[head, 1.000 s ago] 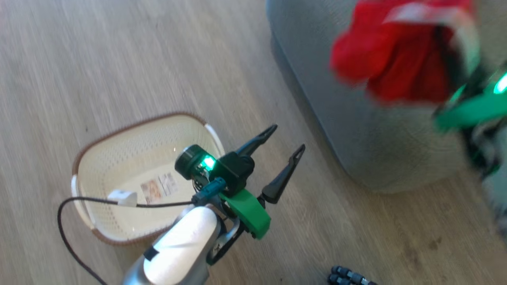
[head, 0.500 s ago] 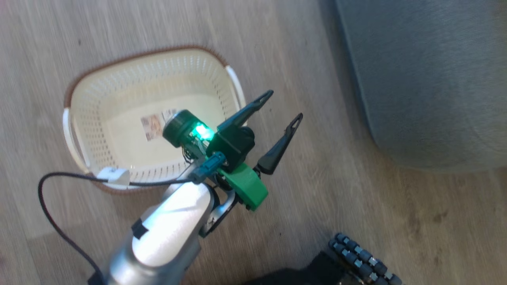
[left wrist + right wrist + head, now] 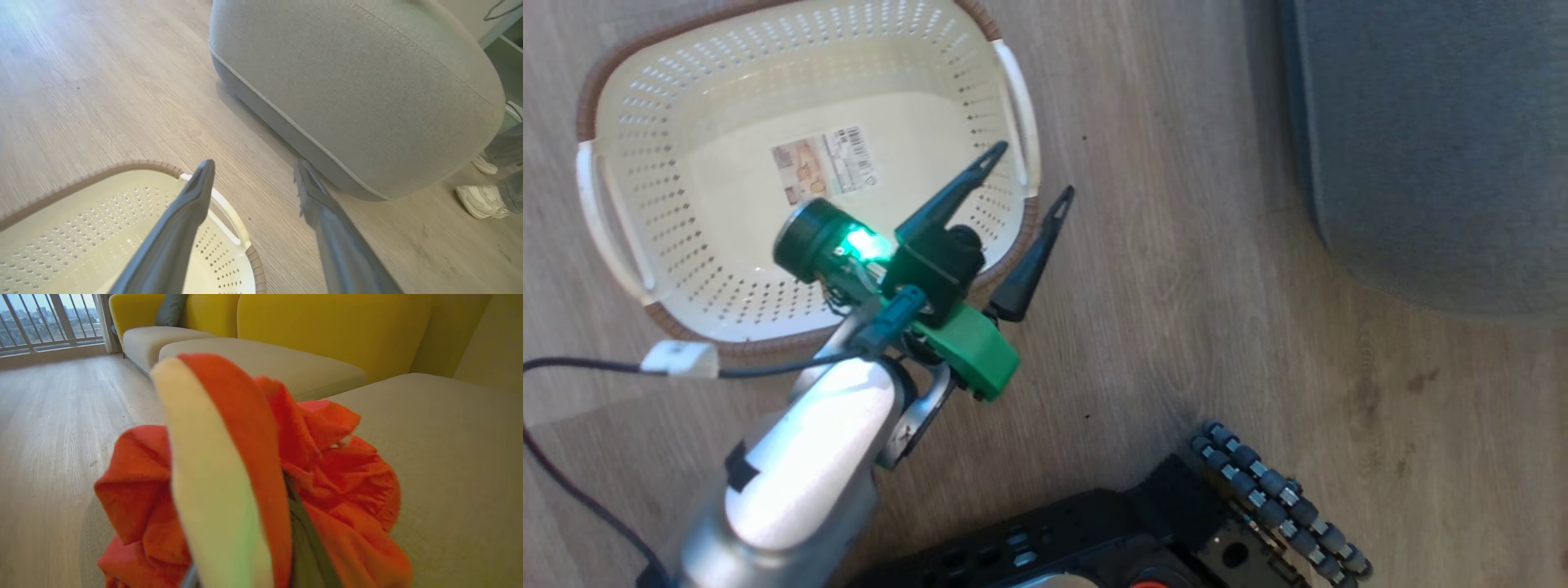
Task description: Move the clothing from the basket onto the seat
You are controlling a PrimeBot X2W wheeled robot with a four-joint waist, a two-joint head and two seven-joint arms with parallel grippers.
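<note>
The cream-white perforated basket (image 3: 686,269) stands on the wood floor with nothing in it but the label sticker (image 3: 825,163) on its floor. My left gripper (image 3: 1031,173) hangs open and empty over the basket's right corner; in the left wrist view the left gripper (image 3: 254,167) straddles the basket's rim (image 3: 135,165) and the floor. The red clothing (image 3: 335,473), its white band (image 3: 204,477) showing, is bunched around my right gripper (image 3: 286,490), which is opening. It hangs over the edge of the grey seat (image 3: 449,457), also seen as the seat (image 3: 1437,147) and the seat (image 3: 359,90).
My dark wheeled base (image 3: 1176,523) lies at the bottom of the head view. A person's white shoes (image 3: 478,200) stand on the floor past the seat's corner. Yellow sofa backs (image 3: 327,330) rise behind the cushions, with a window railing (image 3: 45,322) at the far left.
The head camera has swung down, so the basket now sits higher in view and my base shows. The right gripper with the red clothing has left the head view. The left gripper stays open.
</note>
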